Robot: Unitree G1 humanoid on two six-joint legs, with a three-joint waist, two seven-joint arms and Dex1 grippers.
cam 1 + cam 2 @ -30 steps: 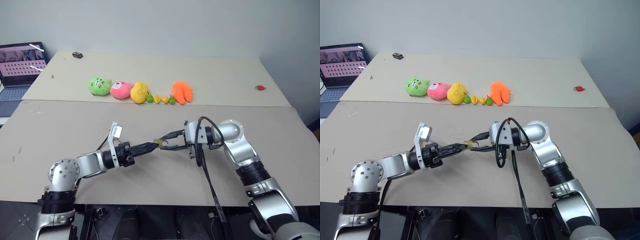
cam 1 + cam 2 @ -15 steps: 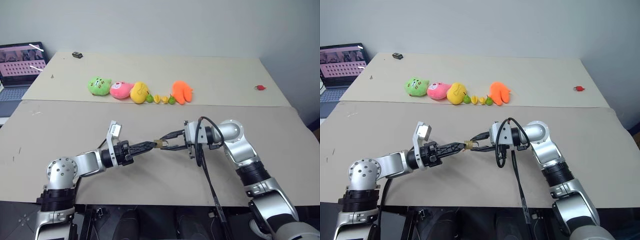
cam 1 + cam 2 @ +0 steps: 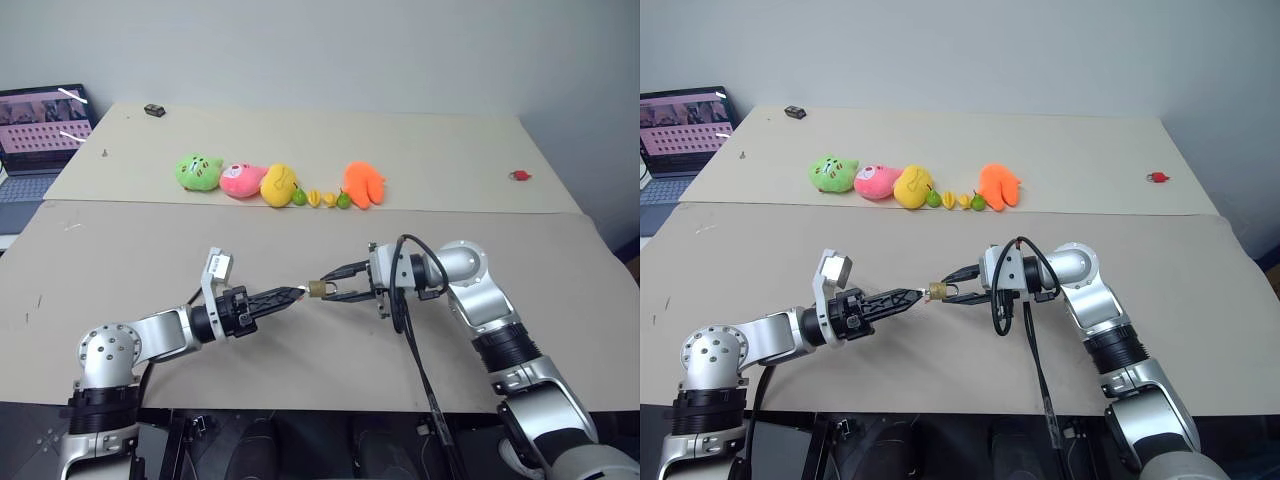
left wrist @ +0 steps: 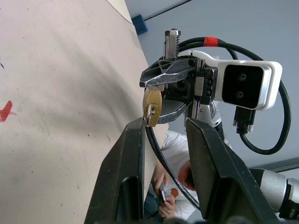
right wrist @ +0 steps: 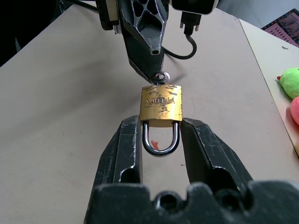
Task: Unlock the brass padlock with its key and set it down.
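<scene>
The brass padlock (image 5: 161,101) hangs in the air over the near table, its shackle pointing back into my right gripper (image 5: 161,123), which is shut on its sides. The key (image 5: 161,77) sticks out of the lock's far end, showing its small round bow. My left gripper (image 3: 297,293) faces the lock from the left, level, with its tips just short of the key. In the left wrist view its fingers (image 4: 135,140) stand a little apart with nothing clamped between them, and the padlock (image 4: 152,105) shows just beyond them.
A row of plush toys lies on the far table: green (image 3: 200,170), pink (image 3: 243,181), yellow (image 3: 279,184) and orange (image 3: 364,184), with small toy fruits (image 3: 322,198) among them. A red speck (image 3: 519,175) lies far right and a laptop (image 3: 40,125) far left. A black cable (image 3: 415,340) hangs from my right wrist.
My left arm has drawn back to the left, so its fingertips have come off the padlock's end. The key stays in the lock. The right gripper and padlock have not moved.
</scene>
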